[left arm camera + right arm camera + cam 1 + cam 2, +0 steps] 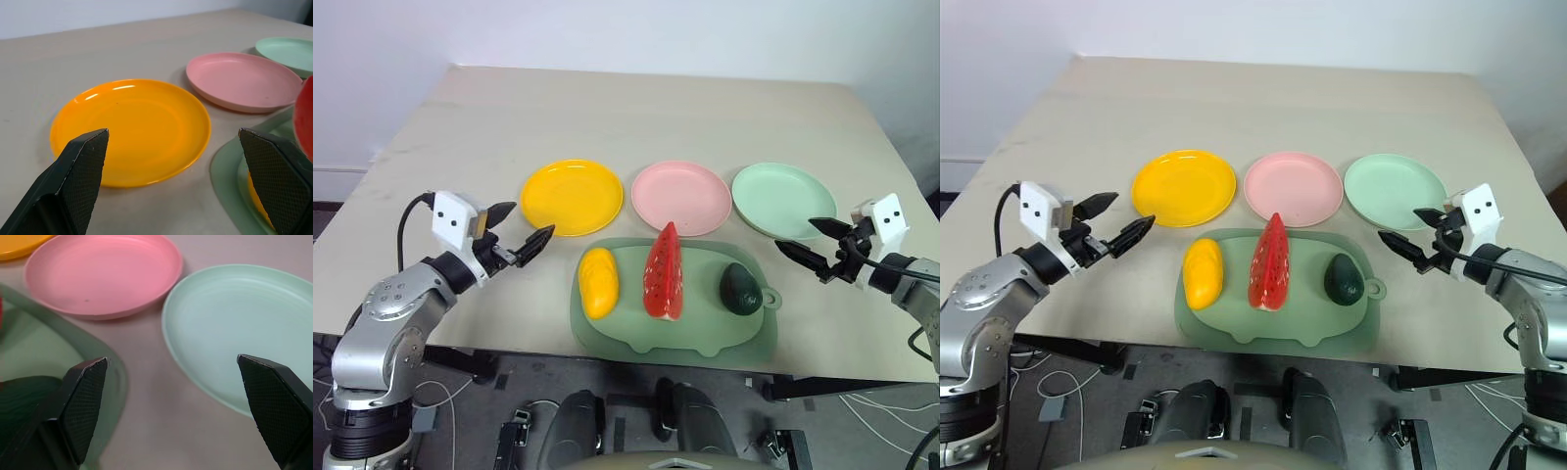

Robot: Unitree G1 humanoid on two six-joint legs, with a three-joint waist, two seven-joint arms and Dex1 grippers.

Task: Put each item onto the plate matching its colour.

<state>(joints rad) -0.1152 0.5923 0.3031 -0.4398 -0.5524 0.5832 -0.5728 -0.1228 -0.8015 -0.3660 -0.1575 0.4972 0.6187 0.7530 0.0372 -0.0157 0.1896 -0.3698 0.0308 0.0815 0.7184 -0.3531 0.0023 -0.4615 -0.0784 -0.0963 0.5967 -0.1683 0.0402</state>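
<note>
A yellow mango (598, 282), a red watermelon wedge (663, 273) and a dark green avocado (740, 290) lie in a row on the pale green pig-shaped mat (636, 333). Behind the mat stand the yellow plate (572, 197), the pink plate (681, 198) and the light green plate (783, 200), all bare. My left gripper (518, 233) hovers open left of the mango, near the yellow plate's front edge. My right gripper (811, 242) hovers open right of the avocado, at the green plate's front edge. Neither touches anything.
The beige table (636, 117) stretches bare behind the plates. Its front edge runs just below the mat, and a white wall rises behind the far edge.
</note>
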